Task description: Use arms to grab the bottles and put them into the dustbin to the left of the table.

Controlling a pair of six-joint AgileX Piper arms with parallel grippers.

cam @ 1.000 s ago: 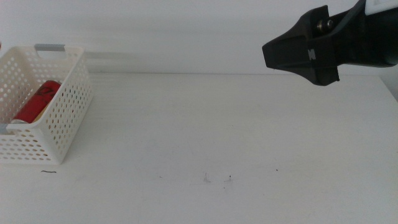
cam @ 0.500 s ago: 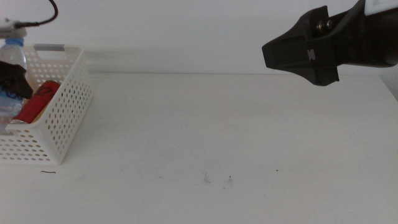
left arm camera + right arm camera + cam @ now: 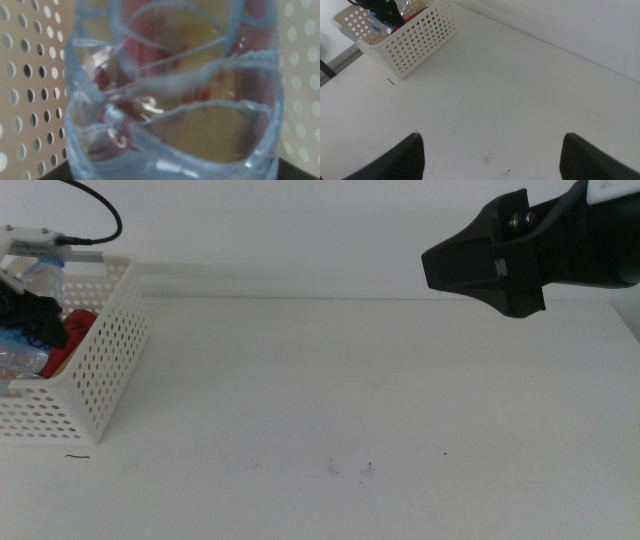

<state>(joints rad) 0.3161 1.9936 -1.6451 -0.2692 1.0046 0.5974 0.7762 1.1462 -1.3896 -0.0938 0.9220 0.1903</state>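
— Clear ribbed plastic water bottle [image 3: 175, 95]?
— Down inside the white perforated plastic basket [image 3: 95, 375] at the table's left edge, clamped by the left gripper [image 3: 35, 320].
— Slim red can [image 3: 78, 328]?
— Lying in the same basket, just beside the bottle; yellow visible through the clear plastic too.
— Basket itself?
— Upright on the plain white tabletop [image 3: 380, 400].

Plain white wall [image 3: 280, 230] under even, soft light

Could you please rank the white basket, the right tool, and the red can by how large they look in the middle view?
1. Right tool: looks largest, though it hangs close to the camera, which inflates it.
2. White basket: cut off by the picture's edge.
3. Red can: smallest, mostly hidden inside the basket behind the left tool and the clear bottle.
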